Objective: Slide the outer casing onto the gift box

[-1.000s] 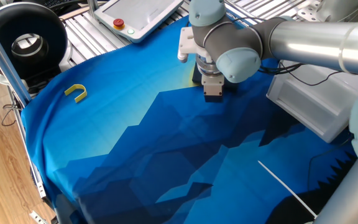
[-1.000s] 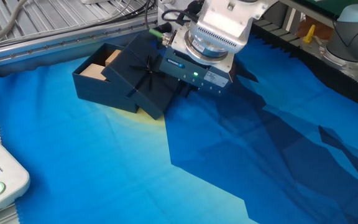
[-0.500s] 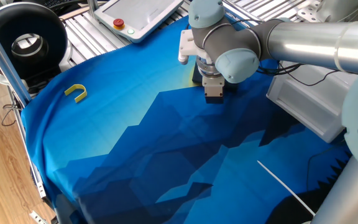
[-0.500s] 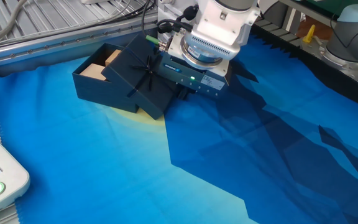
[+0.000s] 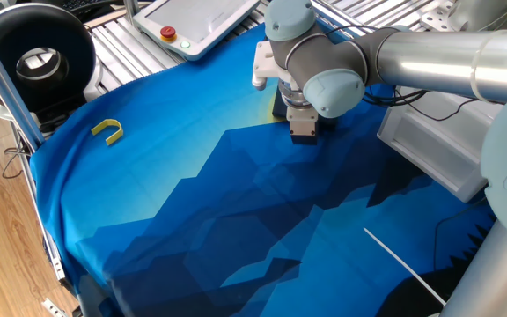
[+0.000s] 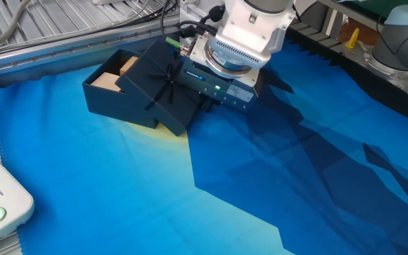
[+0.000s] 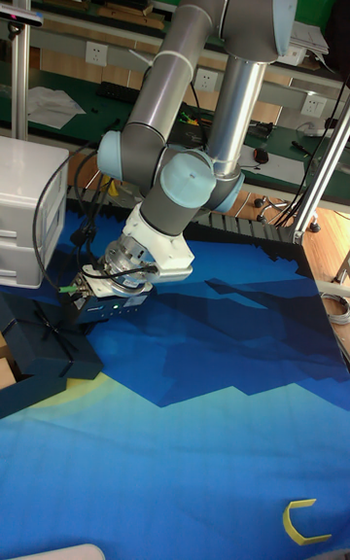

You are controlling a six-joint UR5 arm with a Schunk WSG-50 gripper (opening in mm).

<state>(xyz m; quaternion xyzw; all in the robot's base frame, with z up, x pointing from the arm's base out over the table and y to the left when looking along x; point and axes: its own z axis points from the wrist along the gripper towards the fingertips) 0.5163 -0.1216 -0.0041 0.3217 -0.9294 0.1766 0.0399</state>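
Observation:
The outer casing [image 6: 163, 91], a dark navy sleeve with a ribbon bow, lies tilted over one end of the gift box [image 6: 107, 80]. The box's tan inside shows at its open left end. My gripper [image 6: 209, 108] points down at the casing's right edge, with the fingertips low against that side and close together, nothing between them. In the tall fixed view the casing [image 7: 51, 344] sits at the left edge, with the gripper [image 7: 100, 313] just to its right. From the one fixed view the arm hides nearly all of the casing, and the gripper [image 5: 303, 134] stands on the cloth.
A small yellow U-shaped piece [image 5: 107, 130] lies on the blue cloth far from the box. A white plastic bin [image 5: 438, 145] stands at the table's side. A teach pendant [image 5: 196, 22] and a black round unit [image 5: 38, 57] sit beyond the cloth's edge.
My gripper has shifted slightly toward the casing's right edge. The casing and gift box look unmoved.

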